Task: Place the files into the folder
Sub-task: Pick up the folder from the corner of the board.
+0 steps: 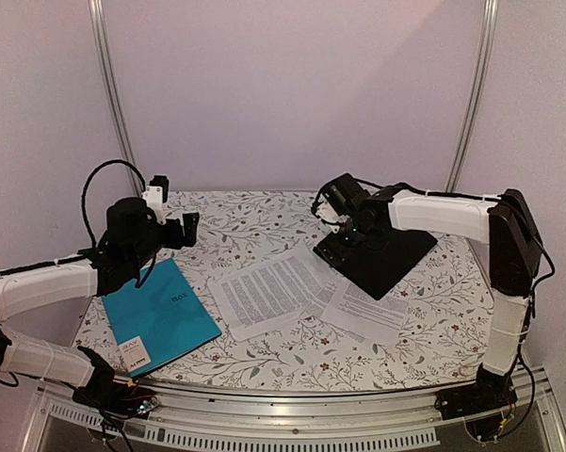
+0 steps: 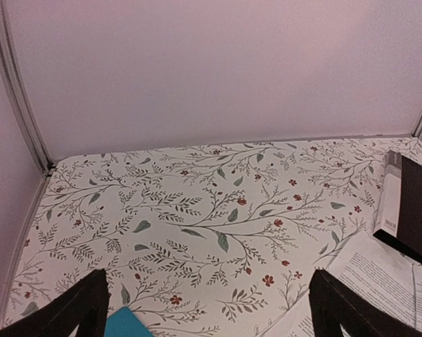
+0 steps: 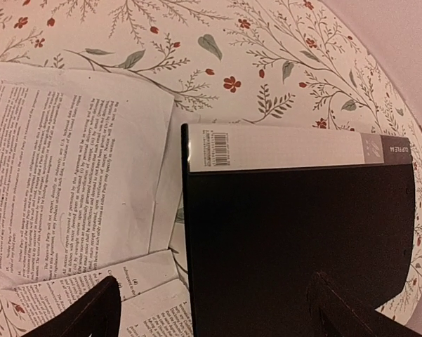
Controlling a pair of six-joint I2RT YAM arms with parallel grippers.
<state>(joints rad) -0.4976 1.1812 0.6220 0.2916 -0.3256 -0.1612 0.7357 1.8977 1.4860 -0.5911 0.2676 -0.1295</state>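
The black folder (image 1: 381,254) lies shut and flat on the right half of the table, its pale spine label (image 3: 295,147) facing the back. The files (image 1: 268,294), white printed sheets, lie fanned beside it, and one sheet (image 1: 365,311) is partly tucked under its near corner. My right gripper (image 1: 335,211) hovers open over the folder's (image 3: 295,232) far-left edge, one finger above the files (image 3: 63,175) and the other above the cover. My left gripper (image 1: 190,229) is open and empty over bare tablecloth at the left. In the left wrist view the files (image 2: 379,281) and the folder (image 2: 416,210) show at the right.
A teal-blue folder (image 1: 160,315) lies at the near left under the left arm, and its corner (image 2: 126,324) shows between the left fingers. A pink back wall with metal rails (image 1: 113,94) closes off the floral tablecloth (image 1: 254,221).
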